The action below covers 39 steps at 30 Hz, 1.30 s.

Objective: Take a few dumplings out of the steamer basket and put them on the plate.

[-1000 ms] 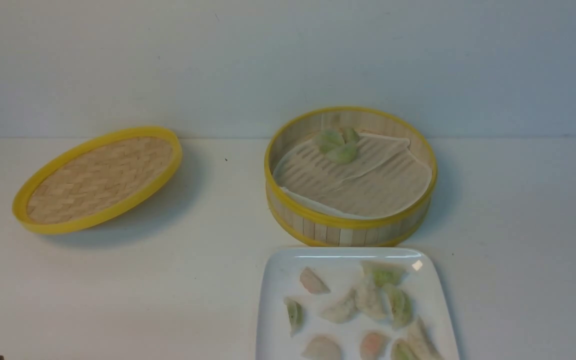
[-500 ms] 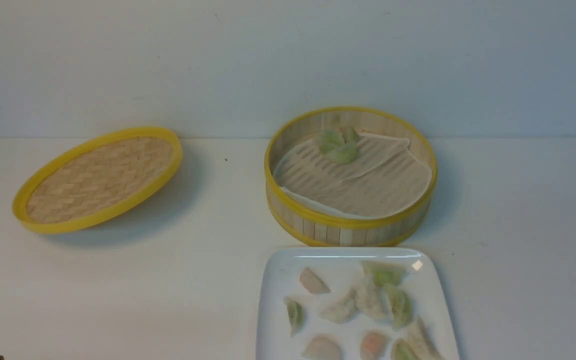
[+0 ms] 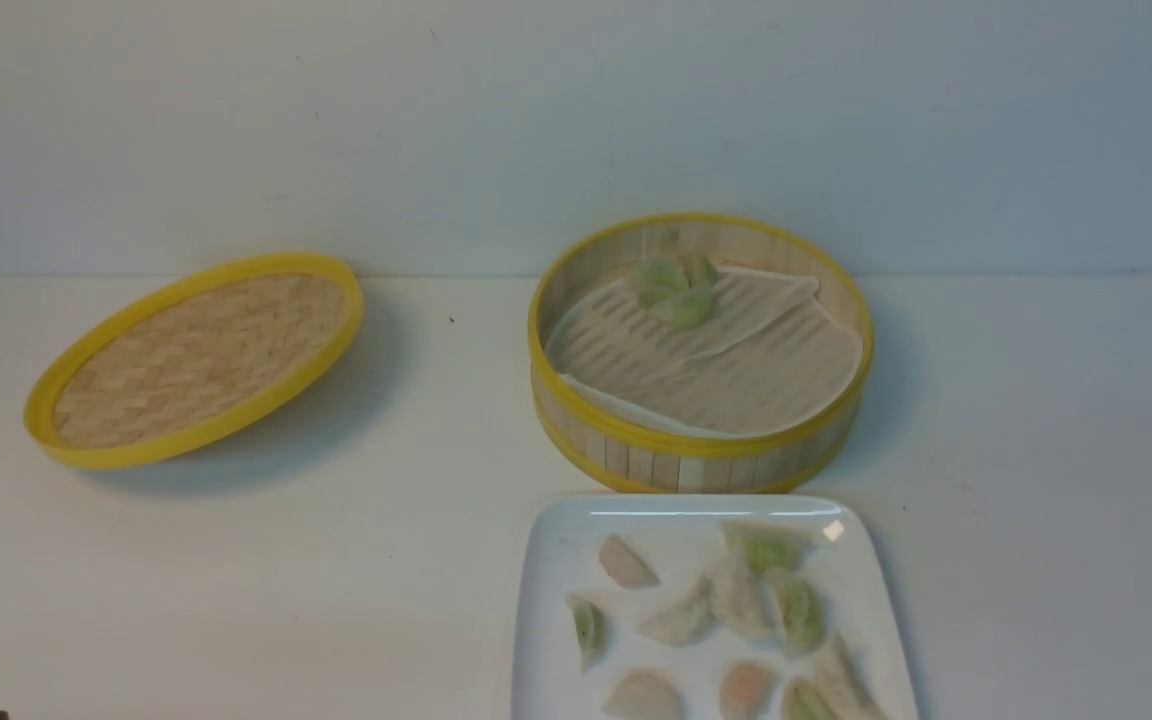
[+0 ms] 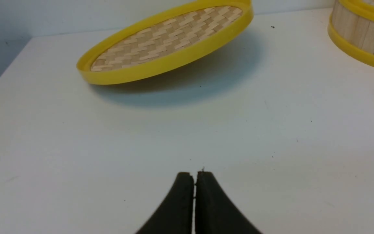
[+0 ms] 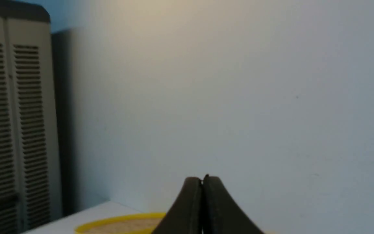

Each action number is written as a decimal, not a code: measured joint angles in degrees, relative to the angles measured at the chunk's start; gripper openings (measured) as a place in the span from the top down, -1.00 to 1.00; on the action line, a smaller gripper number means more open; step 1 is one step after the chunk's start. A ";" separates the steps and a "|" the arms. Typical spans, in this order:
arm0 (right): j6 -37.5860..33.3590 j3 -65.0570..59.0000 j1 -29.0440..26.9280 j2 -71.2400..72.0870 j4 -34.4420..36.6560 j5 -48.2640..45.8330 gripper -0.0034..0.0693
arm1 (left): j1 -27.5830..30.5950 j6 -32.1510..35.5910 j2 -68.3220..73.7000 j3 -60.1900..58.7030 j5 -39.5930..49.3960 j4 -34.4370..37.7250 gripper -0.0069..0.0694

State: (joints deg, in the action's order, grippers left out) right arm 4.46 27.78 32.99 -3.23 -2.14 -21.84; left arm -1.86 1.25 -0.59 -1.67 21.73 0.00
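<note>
With both jaws pressed together on nothing, left gripper [image 4: 194, 174] low over the table's [image 3: 416, 560] near-left edge and right gripper [image 5: 203, 178] raised, we're between picks. Green dumplings [image 3: 674, 292] wait at the steamer basket's [image 3: 701, 445] far wall; next, open, reach in, carry to the plate [image 3: 556, 540] at the near edge.

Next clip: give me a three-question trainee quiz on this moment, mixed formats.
1. True or false: the steamer basket is empty.
2. The lid lies: A) on the basket, B) on the robot's left of it, C) on the plate.
3. Fill in: both the left tool and the right tool are ____.

Key: 1 false, green dumplings sit by its far wall; 2 B; 3 shut, holding nothing.
</note>
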 joint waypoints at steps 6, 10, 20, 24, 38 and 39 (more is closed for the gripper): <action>-0.03 -10.11 -14.30 0.06 -1.30 -0.11 0.94 | 0.00 0.00 0.00 0.00 0.00 0.00 0.83; 0.02 -17.37 -23.49 0.12 -1.71 -0.19 0.94 | 0.00 0.00 0.00 0.00 0.02 0.00 0.83; 0.20 -28.98 -30.81 3.75 -2.59 -0.47 0.94 | 0.00 0.02 0.00 0.00 0.07 0.00 0.83; 0.20 -28.98 -30.81 3.75 -2.59 -0.47 0.94 | 0.00 0.02 0.00 0.00 0.07 0.00 0.83; 0.20 -28.98 -30.81 3.75 -2.59 -0.47 0.94 | 0.00 0.02 0.00 0.00 0.07 0.00 0.83; 0.20 -28.98 -30.81 3.75 -2.59 -0.47 0.94 | 0.00 0.02 0.00 0.00 0.07 0.00 0.83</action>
State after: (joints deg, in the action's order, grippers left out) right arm 4.65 -1.20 2.18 0.52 -4.73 -22.30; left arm -1.86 1.27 -0.59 -1.67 21.80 0.00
